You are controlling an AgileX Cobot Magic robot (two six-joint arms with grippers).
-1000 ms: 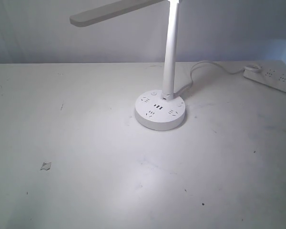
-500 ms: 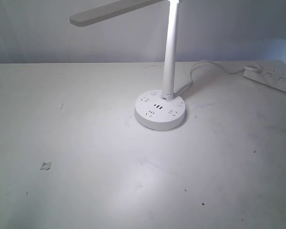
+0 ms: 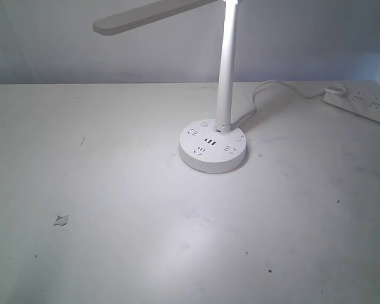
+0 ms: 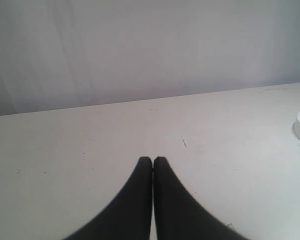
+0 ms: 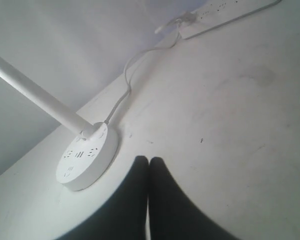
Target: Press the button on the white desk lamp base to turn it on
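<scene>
White on white is the hazard. The lamp base (image 3: 212, 149) sits mid-worktop (image 3: 114, 253). Its top has socket holes, dark USB slots and two small round marks near the stem (image 3: 226, 76). I cannot tell which mark is the button, so a press could land on the wrong spot. An off-centre or sideways push would likely slide the puck or rock the stem. Beyond it the cable (image 3: 275, 87) runs to the power strip (image 3: 361, 103) at the far right edge, and a wide approach could snag it. Neither arm shows in the exterior view. Right jaws: pressed together, holding nothing, well away from the base. Left jaws: also closed tight, empty, well apart from the base.
</scene>
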